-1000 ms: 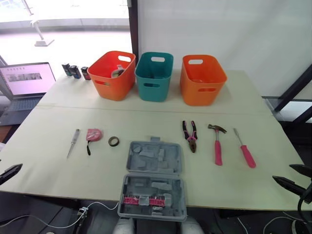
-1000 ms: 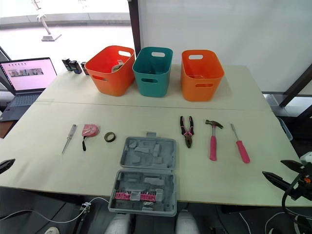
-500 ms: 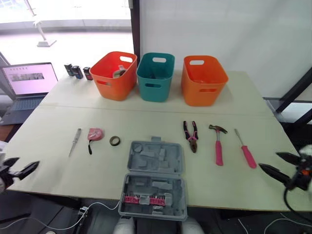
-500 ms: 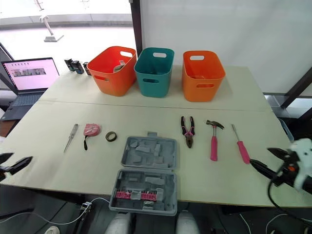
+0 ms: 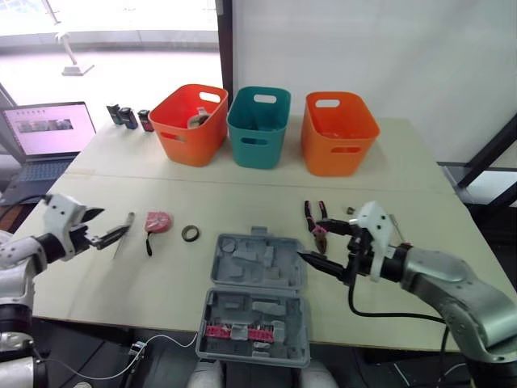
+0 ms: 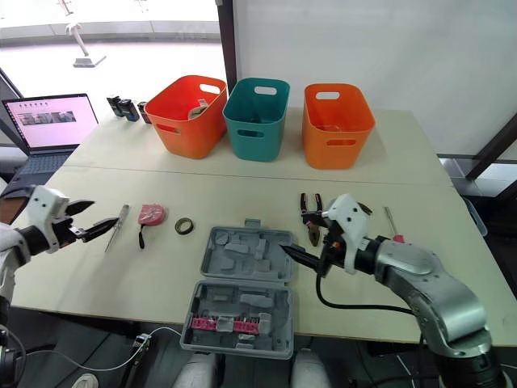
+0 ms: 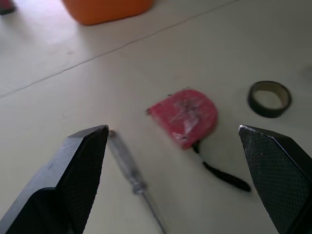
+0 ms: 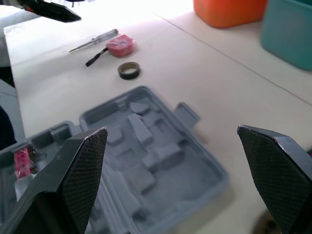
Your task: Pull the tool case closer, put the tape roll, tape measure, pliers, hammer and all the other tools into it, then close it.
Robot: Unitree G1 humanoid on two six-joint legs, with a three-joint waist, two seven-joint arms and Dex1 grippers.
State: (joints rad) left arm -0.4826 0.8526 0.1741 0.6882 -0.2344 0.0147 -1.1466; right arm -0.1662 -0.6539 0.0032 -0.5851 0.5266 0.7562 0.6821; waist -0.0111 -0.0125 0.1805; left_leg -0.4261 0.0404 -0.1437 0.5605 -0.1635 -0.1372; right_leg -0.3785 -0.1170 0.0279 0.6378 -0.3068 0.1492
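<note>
The grey tool case [image 5: 254, 299] lies open at the table's near edge, its lid part [image 8: 146, 170] under my open right gripper [image 5: 311, 241]. That gripper hovers at the case's right side, in front of the pink-handled pliers [image 5: 315, 220] and hammer [image 5: 350, 211], which are partly hidden. On the left lie the clear screwdriver [image 7: 131, 170], the red tape measure [image 7: 184, 116] and the black tape roll [image 7: 269, 98]. My left gripper [image 5: 109, 225] is open just above the screwdriver, pointing at the tape measure. A pink screwdriver [image 6: 394, 233] peeks out behind my right arm.
Three bins stand in a row at the back: red-orange [image 5: 187, 123], teal [image 5: 257, 125] and orange [image 5: 339, 131]. A laptop [image 5: 44, 133] sits off the far left corner, with small dark items [image 5: 128, 118] beside the first bin.
Both arms have swung in from the table's sides. The left gripper now hangs over the clear screwdriver, the right one over the case's right edge by the pliers. The tools have not moved.
</note>
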